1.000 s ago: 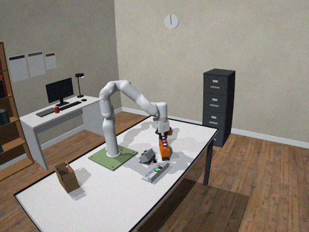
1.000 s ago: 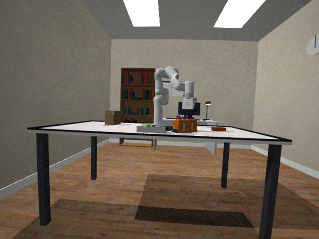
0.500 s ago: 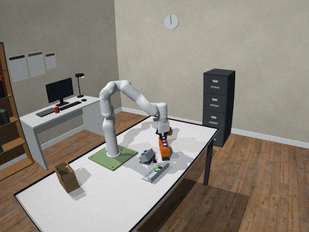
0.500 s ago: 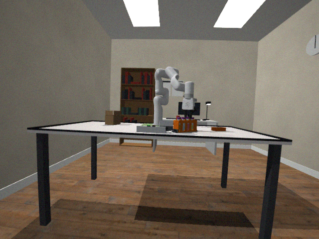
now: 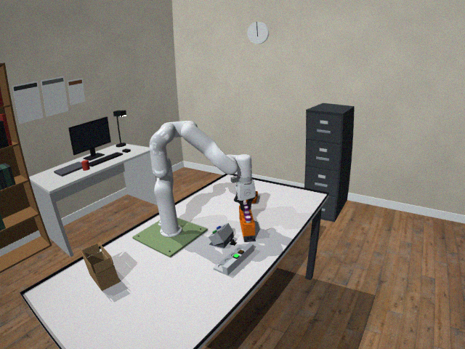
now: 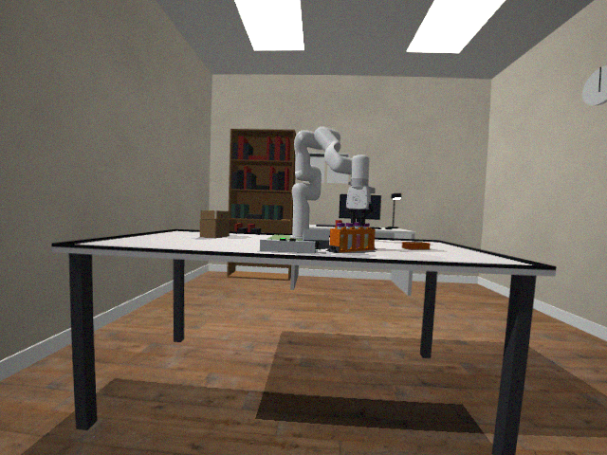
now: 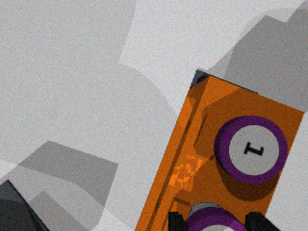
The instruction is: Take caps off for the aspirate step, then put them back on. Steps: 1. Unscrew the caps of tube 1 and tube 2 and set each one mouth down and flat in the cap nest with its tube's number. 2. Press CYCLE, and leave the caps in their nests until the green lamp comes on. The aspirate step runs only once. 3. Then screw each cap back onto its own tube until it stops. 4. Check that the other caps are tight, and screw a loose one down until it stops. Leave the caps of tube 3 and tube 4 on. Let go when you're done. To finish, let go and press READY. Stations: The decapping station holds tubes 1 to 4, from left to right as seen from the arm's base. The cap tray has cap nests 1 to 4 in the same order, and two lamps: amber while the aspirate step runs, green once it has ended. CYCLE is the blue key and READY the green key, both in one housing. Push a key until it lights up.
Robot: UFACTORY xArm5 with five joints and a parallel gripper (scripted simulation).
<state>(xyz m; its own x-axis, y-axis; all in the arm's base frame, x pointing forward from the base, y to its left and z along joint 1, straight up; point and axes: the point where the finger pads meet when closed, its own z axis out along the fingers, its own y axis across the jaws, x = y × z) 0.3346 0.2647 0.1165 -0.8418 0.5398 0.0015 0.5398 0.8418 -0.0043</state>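
Observation:
The orange decapping station [image 5: 248, 227] [image 6: 350, 240] [image 7: 192, 159] stands on the white table to the right of the arm. In the wrist view the purple cap marked 1 [image 7: 250, 150] sits on its tube at the end of the station. My gripper [image 5: 245, 204] [image 6: 358, 223] [image 7: 214, 227] is down over the station, shut on the neighbouring purple cap of tube 2 [image 7: 204, 218], which shows only at the bottom edge between the two dark fingers. The grey cap tray [image 5: 226, 265] [image 6: 286, 245] lies in front of the station with its green lamp [image 5: 235, 255] lit.
The grey key housing [image 5: 221, 235] sits between the arm's green base plate [image 5: 168, 238] and the station. A cardboard box [image 5: 100, 265] [image 6: 213, 224] stands near the table's left end. A small orange tray [image 6: 415, 245] lies beyond the station.

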